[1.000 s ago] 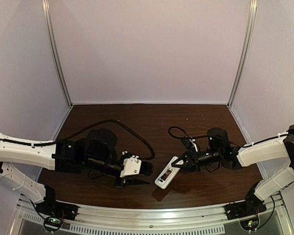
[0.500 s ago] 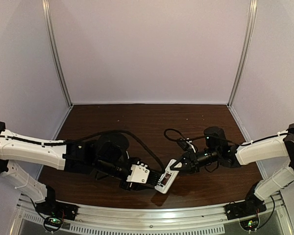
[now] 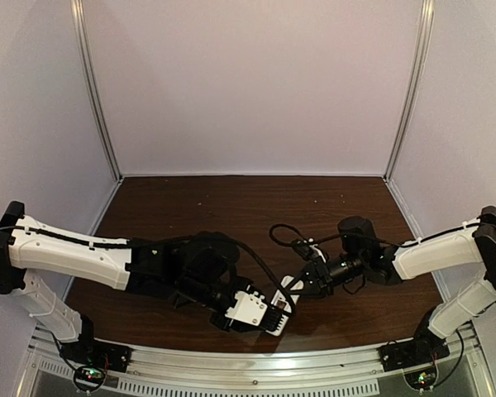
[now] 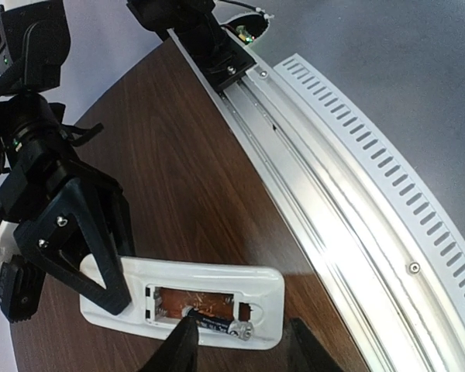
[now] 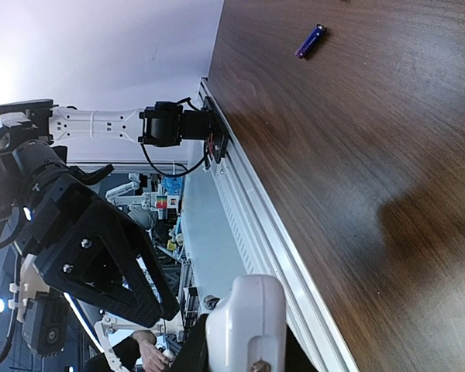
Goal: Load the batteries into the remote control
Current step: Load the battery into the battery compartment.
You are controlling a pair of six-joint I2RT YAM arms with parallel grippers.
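Right gripper (image 4: 66,291) clamped the remote (image 4: 217,280) bay-up (image 4: 194,301), steadying it; left gripper (image 4: 240,335), half-open, straddled 1 battery (image 4: 213,323) there.

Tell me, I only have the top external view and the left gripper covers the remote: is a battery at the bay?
Observer: Yes. The left wrist view shows one battery at the near edge of the remote control's open bay, between the left gripper's spread fingers. I cannot tell whether it is seated.
Operator: Where is the other one?
Observer: The right wrist view shows the second battery lying alone on the table.
Operator: Which end is held?
Observer: The right gripper clamps the end away from the bay.
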